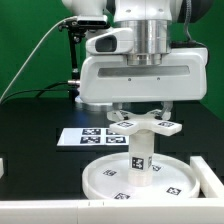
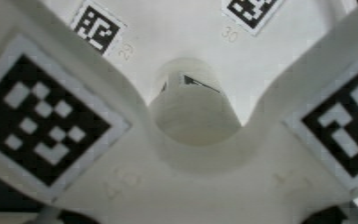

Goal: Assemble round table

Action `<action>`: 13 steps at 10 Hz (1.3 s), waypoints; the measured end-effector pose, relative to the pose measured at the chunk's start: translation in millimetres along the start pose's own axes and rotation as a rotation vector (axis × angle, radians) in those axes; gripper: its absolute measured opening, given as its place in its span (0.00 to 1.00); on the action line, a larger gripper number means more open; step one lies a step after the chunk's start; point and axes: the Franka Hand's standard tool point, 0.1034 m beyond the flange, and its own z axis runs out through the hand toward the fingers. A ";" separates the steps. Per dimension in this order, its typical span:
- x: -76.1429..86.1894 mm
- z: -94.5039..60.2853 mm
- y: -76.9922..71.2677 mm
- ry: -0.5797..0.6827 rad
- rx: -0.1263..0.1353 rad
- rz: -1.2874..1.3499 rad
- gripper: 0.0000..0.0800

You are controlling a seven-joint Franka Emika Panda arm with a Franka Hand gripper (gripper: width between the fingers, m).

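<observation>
- The gripper [image 1: 143,113] hangs straight down over the centre of the work, its jaws partway apart astride the cross-shaped foot [image 1: 143,126]. The fingers actually clamp the foot.
- Directly beneath the hand, at six o'clock in the exterior view, the foot sits on top of the short cylinder leg [image 1: 140,156]. Its tagged arms spread toward roughly ten and two o'clock.
- Seen from the wrist, the foot [image 2: 176,185] fills the frame, with its round central hub [image 2: 194,115] between the tagged arms.
- The leg stands upright at the middle of the round disc [image 1: 100,182], which lies flat on the black table [image 1: 30,130].
- The step in hand appears to be fixing the foot onto the leg. Doing it well likely means keeping the hub centred on the leg's axis, holding the foot level, and turning without side load, so the upright leg does not tip or cross-thread.
- Out at ten o'clock from the leg, near the disc, lies the marker board [image 1: 85,136].
</observation>
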 end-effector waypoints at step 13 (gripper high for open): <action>-1.3 1.1 0.8 0.013 0.066 0.929 0.57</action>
